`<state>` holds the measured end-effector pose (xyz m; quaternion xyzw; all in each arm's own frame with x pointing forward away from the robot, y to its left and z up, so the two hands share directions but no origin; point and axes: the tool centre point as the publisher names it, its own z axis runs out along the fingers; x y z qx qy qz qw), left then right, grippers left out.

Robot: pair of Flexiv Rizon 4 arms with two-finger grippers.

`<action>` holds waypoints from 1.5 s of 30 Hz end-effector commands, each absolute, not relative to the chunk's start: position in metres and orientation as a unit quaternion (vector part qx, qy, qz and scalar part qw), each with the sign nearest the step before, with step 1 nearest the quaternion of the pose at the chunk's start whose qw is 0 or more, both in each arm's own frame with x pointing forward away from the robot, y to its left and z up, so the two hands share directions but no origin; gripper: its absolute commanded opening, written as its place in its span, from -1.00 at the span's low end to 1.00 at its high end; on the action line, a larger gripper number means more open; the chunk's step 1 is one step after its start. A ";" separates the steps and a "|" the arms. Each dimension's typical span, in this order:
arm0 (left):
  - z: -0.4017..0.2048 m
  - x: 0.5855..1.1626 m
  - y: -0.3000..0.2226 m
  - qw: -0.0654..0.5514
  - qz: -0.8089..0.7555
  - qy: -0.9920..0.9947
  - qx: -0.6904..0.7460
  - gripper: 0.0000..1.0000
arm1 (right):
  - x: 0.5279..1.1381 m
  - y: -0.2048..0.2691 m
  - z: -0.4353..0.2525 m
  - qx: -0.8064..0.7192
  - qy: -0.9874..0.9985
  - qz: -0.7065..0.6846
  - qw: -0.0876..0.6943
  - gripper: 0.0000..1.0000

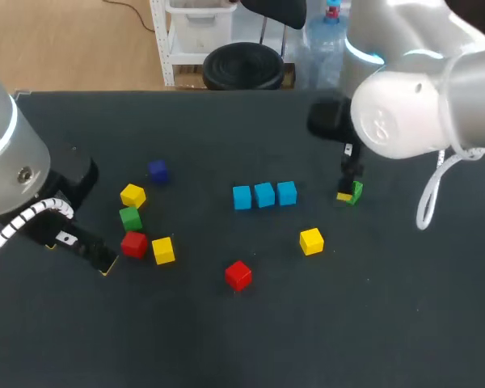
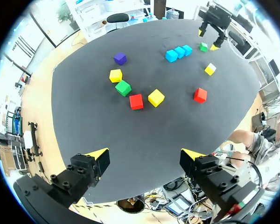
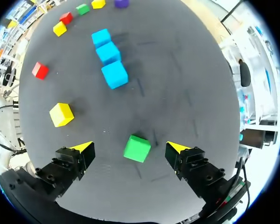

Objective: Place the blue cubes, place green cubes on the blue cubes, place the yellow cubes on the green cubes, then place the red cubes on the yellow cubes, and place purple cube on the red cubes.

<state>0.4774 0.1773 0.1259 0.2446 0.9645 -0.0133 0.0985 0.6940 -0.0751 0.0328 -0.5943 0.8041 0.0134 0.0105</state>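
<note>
Three blue cubes [image 1: 264, 195] lie in a row mid-table, seen ahead of my right gripper as a blue row [image 3: 110, 58]. A green cube [image 3: 136, 148] rests on the table between the wide-open fingers of my right gripper [image 3: 129, 148], touching neither; this green cube [image 1: 356, 191] and the right gripper [image 1: 349, 192] are right of the blue row. At the left are a second green cube [image 1: 130, 217], a purple cube [image 1: 158, 170], two yellow cubes [image 1: 132, 195] [image 1: 163, 250] and a red cube [image 1: 133, 243]. My left gripper [image 2: 145, 154] is open and empty, short of that cluster.
Another yellow cube [image 1: 311, 241] and a red cube [image 1: 238, 275] lie in front of the blue row. My left arm [image 1: 8, 162] covers the table's left edge, and my right arm [image 1: 412, 105] hangs over the back right. Dark tabletop [image 1: 250, 339] fills the front.
</note>
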 end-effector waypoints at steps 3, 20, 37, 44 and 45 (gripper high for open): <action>0.125 0.478 0.178 0.098 -0.015 0.964 0.246 1.00 | 0.695 -0.083 0.028 -0.570 0.821 0.008 0.008 1.00; 0.125 0.478 0.178 0.098 -0.015 0.964 0.246 1.00 | 0.713 -0.083 -0.003 -0.552 0.832 0.063 0.007 1.00; 0.125 0.478 0.178 0.098 -0.015 0.964 0.246 1.00 | 0.716 -0.078 -0.017 -0.552 0.832 0.058 -0.016 1.00; 0.125 0.478 0.178 0.098 -0.015 0.964 0.246 1.00 | 0.715 -0.079 -0.018 -0.547 0.835 0.053 -0.023 -0.09; 0.125 0.478 0.178 0.098 -0.015 0.964 0.246 1.00 | 0.715 -0.079 -0.019 -0.547 0.835 0.052 -0.024 -0.19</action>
